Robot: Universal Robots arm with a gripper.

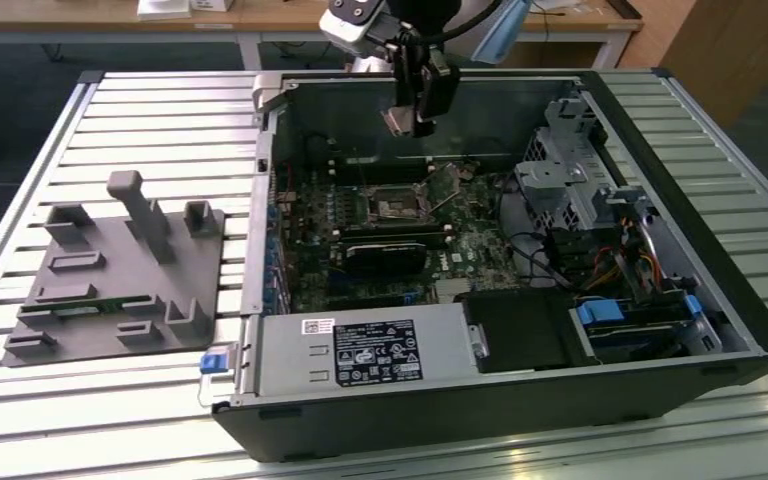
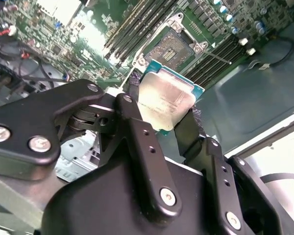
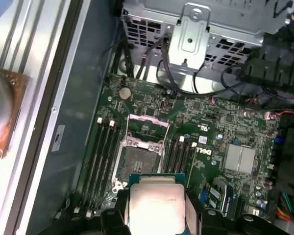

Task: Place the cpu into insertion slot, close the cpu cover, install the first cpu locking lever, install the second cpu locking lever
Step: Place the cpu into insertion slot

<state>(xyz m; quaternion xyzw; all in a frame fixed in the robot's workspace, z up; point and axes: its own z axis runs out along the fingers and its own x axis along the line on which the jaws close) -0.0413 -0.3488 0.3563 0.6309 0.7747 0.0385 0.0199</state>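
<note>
gripper (image 2: pixel 162 108): you're clamped on the cpu (image 2: pixel 167 95), gripping two opposite edges
cpu: held well above the board (image 3: pixel 210 117)
insertion slot (image 3: pixel 137 159): below the gripper, bare, well apart
cpu cover (image 3: pixel 147 125): swung open just beside the insertion slot

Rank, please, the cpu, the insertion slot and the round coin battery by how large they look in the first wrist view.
1. cpu, largest, though it sits nearest the camera, so its lead over the slot is unsure.
2. insertion slot.
3. round coin battery, clearly smallest.
</note>
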